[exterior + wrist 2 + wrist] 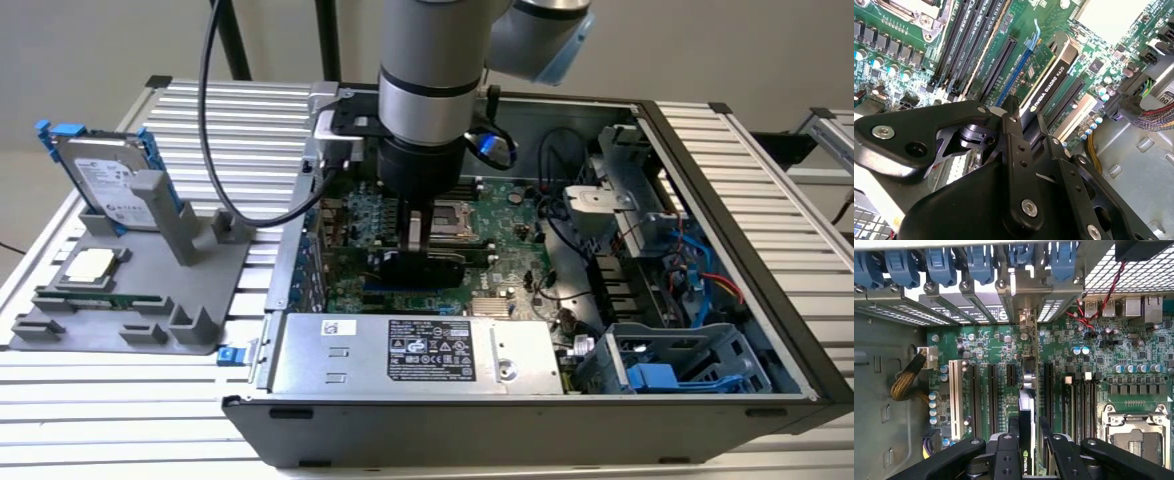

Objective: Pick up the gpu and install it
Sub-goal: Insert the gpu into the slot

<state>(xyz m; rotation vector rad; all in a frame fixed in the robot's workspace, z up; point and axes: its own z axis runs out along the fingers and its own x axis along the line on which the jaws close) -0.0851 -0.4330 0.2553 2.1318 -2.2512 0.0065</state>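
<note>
The gpu (424, 266) stands on edge inside the open computer case (747, 200), low over the green motherboard (514, 215). My gripper (419, 238) is shut on its upper edge. In the second wrist view the gpu (1051, 82) shows its black shroud edge and green board, held between my black fingers (1013, 131), in line with the long expansion slots beside a blue slot (1016, 70). In the first wrist view the gpu (1026, 402) runs edge-on from my gripper (1028, 429) toward the rear bracket openings (1026, 315). Whether it sits in the slot, I cannot tell.
A silver power supply (414, 350) lies along the case's near side, a drive cage with blue parts (681, 365) at the exterior view's right. Cables (694, 260) run along that side. Outside the case, a grey fixture (127, 300) holds a silver hard drive with blue rails (107, 180).
</note>
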